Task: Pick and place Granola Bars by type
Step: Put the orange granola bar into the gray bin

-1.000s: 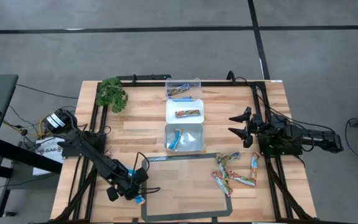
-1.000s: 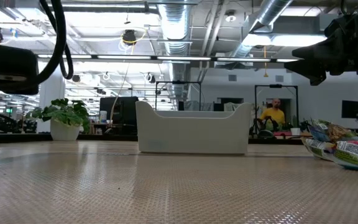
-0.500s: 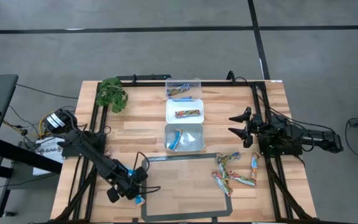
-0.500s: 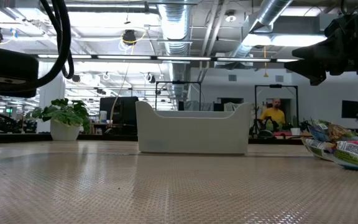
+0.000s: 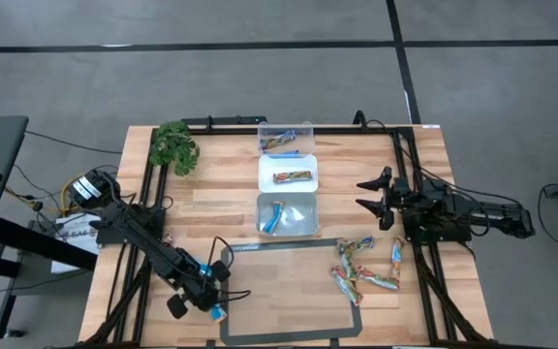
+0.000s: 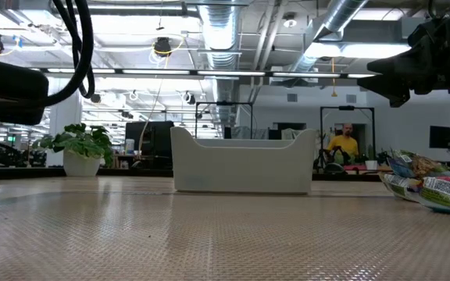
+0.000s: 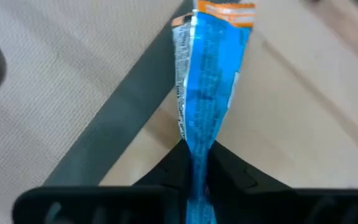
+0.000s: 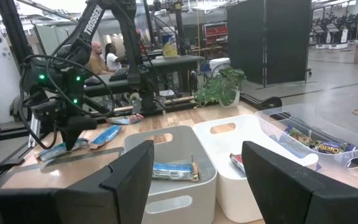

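Down at the near left corner of the wooden table (image 5: 211,208), the left gripper (image 5: 213,310) has its two fingers pinched tight on a blue bar (image 7: 207,87), right at the dark tape line (image 5: 289,338) that frames the work area; the wrist camera shows the blue wrapper with its orange end sticking out from between the closed fingers, above the tape and the wood. Across the table, the right gripper (image 5: 368,193) hangs over the right side with its fingers spread wide and nothing between them. In front of it sits a loose heap of multicoloured bars (image 5: 364,269), lying across and mostly outside the right edge of the taped outline. Three tubs stand in a row down the middle: the near white tub (image 5: 289,215) holds a blue bar, the middle white tub (image 5: 288,174) holds a reddish one, and the clear tub (image 5: 287,139) at the far edge holds a few mixed wrappers. A small potted plant (image 5: 173,147) stands at the far left corner. Beyond the table, a person in yellow (image 6: 344,146) shows in the room behind.
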`<state>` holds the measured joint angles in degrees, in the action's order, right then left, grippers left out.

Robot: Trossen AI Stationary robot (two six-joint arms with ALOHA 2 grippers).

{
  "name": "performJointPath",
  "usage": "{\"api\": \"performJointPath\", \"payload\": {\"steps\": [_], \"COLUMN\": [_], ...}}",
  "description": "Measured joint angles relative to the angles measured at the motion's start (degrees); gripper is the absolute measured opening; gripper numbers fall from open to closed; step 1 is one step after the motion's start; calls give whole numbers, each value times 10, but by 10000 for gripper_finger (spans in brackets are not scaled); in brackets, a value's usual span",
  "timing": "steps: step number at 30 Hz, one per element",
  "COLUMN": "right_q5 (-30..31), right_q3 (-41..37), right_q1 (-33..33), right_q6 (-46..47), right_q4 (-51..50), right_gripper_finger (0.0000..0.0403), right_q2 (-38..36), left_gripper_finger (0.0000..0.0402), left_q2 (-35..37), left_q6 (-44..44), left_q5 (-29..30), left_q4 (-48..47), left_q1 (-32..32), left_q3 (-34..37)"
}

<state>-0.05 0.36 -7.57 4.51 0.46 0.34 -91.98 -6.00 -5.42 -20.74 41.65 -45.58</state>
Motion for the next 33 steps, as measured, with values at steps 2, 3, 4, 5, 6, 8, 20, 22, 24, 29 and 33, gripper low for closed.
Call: {"api": "performJointPath", "payload": {"steps": [2, 3, 4, 5, 6, 8, 20, 22, 24, 29, 33], "right_q5": [0, 0, 0, 0, 0, 0, 0, 0, 0, 0, 0], "right_q3": [0, 0, 0, 0, 0, 0, 0, 0, 0, 0, 0], "right_q1": [0, 0, 0, 0, 0, 0, 0, 0, 0, 0, 0], "right_q6": [0, 0, 0, 0, 0, 0, 0, 0, 0, 0, 0], "right_q4": [0, 0, 0, 0, 0, 0, 0, 0, 0, 0, 0], "right_gripper_finger": [240, 240, 240, 240, 240, 240, 240, 240, 240, 240, 240], "right_q2": [0, 0, 0, 0, 0, 0, 0, 0, 0, 0, 0], "left_gripper_finger": [27, 24, 23, 22, 22, 22, 22, 22, 22, 22, 22], "left_q2": [0, 0, 0, 0, 1, 5, 33, 37, 38, 41, 41], "left_q6": [17, 26, 32, 35, 36, 35, 122, 162, 205, 286, 296], "left_q5": [-3, -3, -3, -2, -2, 6, 59, 65, 68, 56, 53], "left_q4": [20, 33, 47, 60, 68, 79, 267, 321, 385, 537, 604], "left_q1": [0, 0, 0, 0, 0, 0, -58, -76, -94, -140, -172], "left_q3": [0, 0, 0, 0, 0, 0, 0, 0, 0, 0, 0]}}
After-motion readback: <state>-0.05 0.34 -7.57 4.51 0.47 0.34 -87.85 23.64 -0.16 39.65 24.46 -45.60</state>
